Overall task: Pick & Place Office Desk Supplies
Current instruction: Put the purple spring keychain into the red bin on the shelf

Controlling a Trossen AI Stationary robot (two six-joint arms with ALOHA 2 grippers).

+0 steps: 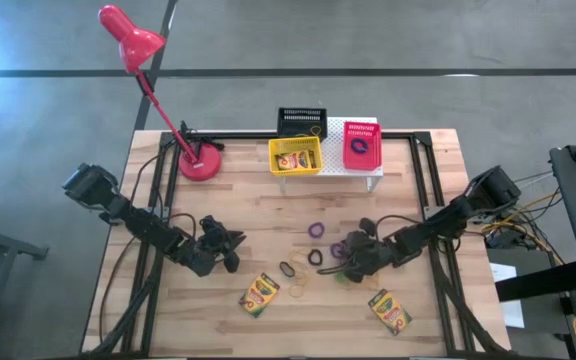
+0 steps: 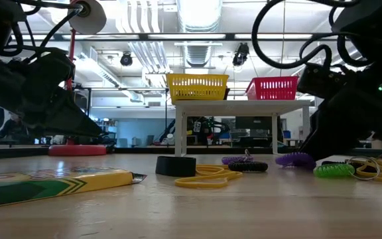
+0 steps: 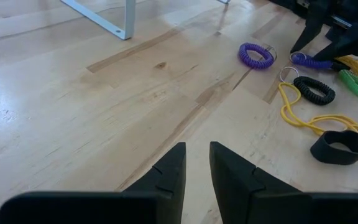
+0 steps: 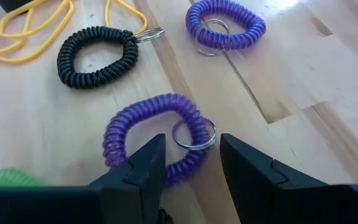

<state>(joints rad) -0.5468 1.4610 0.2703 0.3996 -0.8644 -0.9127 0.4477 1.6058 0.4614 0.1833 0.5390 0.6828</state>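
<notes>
Hovering low over the wooden table (image 1: 268, 215), the right gripper (image 4: 191, 165) has its jaws parted on either side of a purple coil ring (image 4: 154, 134) with a small metal key ring attached; the jaws straddle the coil's near edge but are not clenched on it, and the coil lies flat on the wood. Just beyond it lie a black coil ring (image 4: 98, 57) and a second purple coil ring (image 4: 225, 23), each apart from the other. A green coil (image 4: 8, 178) shows at the frame edge, and yellow rubber bands (image 4: 27, 31) lie beside the black coil.

The left gripper (image 3: 196, 165) hangs above bare wood on the table's left half, well apart from the rings, jaws slightly parted and grasping nothing. In the left wrist view a black band (image 3: 340, 147) sits near the yellow bands.

In the high view one crayon box (image 1: 260, 293) lies near the front edge left of centre, and another (image 1: 389, 311) to the right of it. A third crayon box (image 1: 295, 158) sits inside the yellow basket (image 1: 276, 168). A red basket (image 1: 361, 160), holding a purple ring, stands on the white riser (image 1: 336, 130); the black basket (image 1: 301, 122) stands behind the yellow one. The red desk lamp (image 1: 128, 36) stands at the table's back left.
</notes>
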